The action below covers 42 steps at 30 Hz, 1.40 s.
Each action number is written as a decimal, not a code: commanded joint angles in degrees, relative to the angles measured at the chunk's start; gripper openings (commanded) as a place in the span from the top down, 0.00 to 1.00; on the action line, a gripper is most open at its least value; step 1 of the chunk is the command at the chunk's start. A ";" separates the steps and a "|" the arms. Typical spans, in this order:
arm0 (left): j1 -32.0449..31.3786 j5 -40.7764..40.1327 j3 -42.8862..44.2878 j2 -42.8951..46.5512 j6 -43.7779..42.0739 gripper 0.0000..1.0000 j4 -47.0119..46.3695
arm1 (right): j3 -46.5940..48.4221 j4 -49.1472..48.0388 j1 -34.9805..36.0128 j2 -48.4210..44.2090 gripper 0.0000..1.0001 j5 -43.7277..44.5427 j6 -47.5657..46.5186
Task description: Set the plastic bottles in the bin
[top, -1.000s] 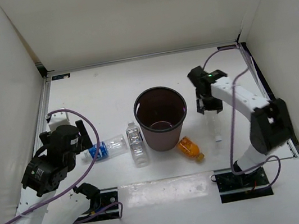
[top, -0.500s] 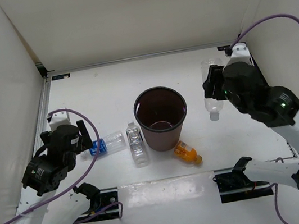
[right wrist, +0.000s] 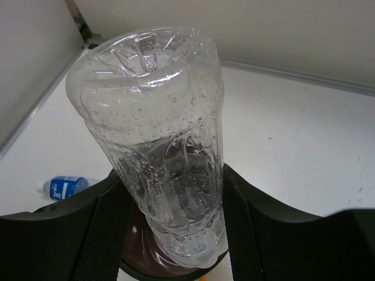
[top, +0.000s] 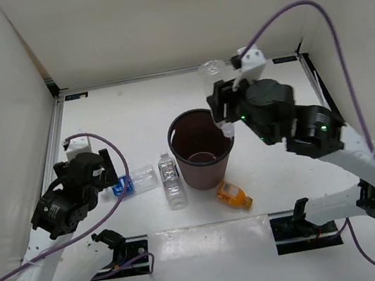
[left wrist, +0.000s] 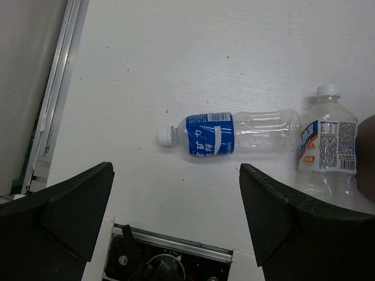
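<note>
On the white counter (top: 133, 113), nearest, a short orange plastic bottle (top: 233, 194) lies beside the round dark brown bin (top: 203, 173). Left of the bin lie a clear white-capped bottle (top: 171, 180) and a clear blue-labelled bottle (left wrist: 228, 134), the latter below the wide-open left claw (left wrist: 176, 172). The right claw (right wrist: 176, 228) grips a clear ribbed bottle (right wrist: 164, 146) cap-down over the bin's rim. White walls (top: 154, 17) enclose everything.

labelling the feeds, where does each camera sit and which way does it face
Top external: above and behind the bases, looking down on the table; left arm and right arm show.
Left wrist: on the left arm, looking down at the blue-label bottle lying on the table; the open left gripper frames it.
Right wrist: on the right arm, looking along the clear bottle the right gripper is shut on, bin beneath.
Shared: both wrist views show the blue-label bottle.
</note>
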State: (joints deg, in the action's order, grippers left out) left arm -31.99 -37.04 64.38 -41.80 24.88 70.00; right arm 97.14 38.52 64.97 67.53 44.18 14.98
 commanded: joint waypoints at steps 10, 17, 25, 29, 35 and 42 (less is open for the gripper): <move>0.26 -0.05 -0.13 -0.39 -0.19 0.00 -0.91 | -14.06 -10.66 -4.24 1.47 0.78 -8.77 7.07; 0.26 0.47 -0.22 -1.35 -0.63 0.00 -1.18 | -26.37 -16.37 -2.21 -3.71 0.67 -1.21 14.96; 0.17 0.74 -0.04 -2.93 -0.63 0.00 -1.09 | -30.09 -16.64 0.16 -6.36 0.50 5.91 19.73; 0.26 0.65 0.04 -3.64 -0.63 0.00 -1.09 | -28.85 -13.83 -0.62 -5.92 0.33 5.66 20.52; 0.35 0.65 0.04 -3.73 -0.71 0.00 -1.00 | -19.47 -4.01 -3.71 -6.26 0.10 3.10 17.28; 0.26 0.74 0.05 -4.25 -0.72 0.00 -1.18 | -12.95 10.74 -7.12 -12.14 0.10 3.98 12.89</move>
State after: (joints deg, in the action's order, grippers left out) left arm -31.97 -36.60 64.27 -45.78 24.43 69.82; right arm 80.93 39.79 59.92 58.70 46.70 30.20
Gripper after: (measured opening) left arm 0.989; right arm 0.900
